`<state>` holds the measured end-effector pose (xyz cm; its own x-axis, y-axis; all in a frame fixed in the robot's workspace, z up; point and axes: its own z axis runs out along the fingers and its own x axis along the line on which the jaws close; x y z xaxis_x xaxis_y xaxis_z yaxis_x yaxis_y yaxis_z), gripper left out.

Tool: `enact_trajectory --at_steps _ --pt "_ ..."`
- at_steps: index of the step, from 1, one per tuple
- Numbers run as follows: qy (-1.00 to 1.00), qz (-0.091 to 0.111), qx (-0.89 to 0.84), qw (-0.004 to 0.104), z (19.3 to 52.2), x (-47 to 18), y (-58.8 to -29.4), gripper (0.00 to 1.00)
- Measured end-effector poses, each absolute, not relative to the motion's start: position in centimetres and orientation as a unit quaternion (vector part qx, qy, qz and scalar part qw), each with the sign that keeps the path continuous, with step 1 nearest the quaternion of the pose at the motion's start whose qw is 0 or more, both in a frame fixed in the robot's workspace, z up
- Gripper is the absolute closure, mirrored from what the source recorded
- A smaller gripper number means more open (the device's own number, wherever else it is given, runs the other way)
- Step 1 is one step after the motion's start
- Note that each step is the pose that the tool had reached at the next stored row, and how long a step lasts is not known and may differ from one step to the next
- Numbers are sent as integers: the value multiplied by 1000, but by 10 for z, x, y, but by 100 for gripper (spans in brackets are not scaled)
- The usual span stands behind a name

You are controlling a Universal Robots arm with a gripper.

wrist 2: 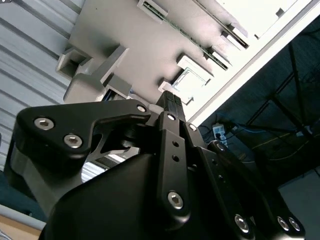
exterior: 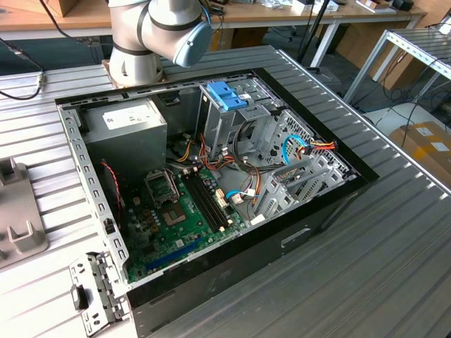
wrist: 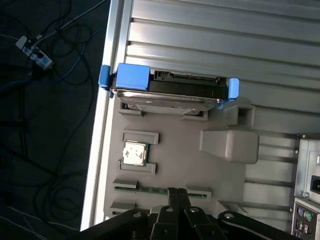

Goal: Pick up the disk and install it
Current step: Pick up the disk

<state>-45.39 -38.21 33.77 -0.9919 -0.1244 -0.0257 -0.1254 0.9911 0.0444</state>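
- Exterior view, nine o'clock of the case: a pale grey moulded plastic holding tray (exterior: 17,232) rests on the ribbed aluminium bench (exterior: 394,246).
- First wrist view, holding tray (wrist: 170,130): the disk (wrist: 170,92), a silver-grey rectangular metal hard drive with a blue plastic bracket (wrist: 132,77) at its ends, sits between locating tabs at the tray's end beside the bench (wrist: 225,30) edge. Whether it lies flat or stands on edge cannot be told. It is not yet picked up.
- A small square silver processor chip (wrist: 134,153) occupies its own pocket between the disk and the hand (wrist: 177,194).
- The black two-fingered hand has its fingertips drawn together on nothing. It is over the tray and well apart from the disk. The second wrist view shows the hand (wrist 2: 170,102) equally narrow.
- Exterior view, eleven o'clock of the case: the base of the grey robot arm (exterior: 151,32).
- Black open computer case (exterior: 317,232): a grey power-supply box (exterior: 127,134) at ten o'clock and a bare metal drive cage (exterior: 243,123) with a light-blue latch (exterior: 227,95) at twelve o'clock.
- Assessment: the step in hand is the approach to the disk. Done well, the fingers spread fully before descent, centre on the disk and close squarely on opposite faces, clear of the connector edge. The lift should go straight out of the tabs and stay clear of the chip.
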Motion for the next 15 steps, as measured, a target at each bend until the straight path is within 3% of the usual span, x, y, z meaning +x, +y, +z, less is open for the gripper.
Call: enact_trajectory --at_steps 15 --pt "992 24 -123 10 338 -454 -382 90"
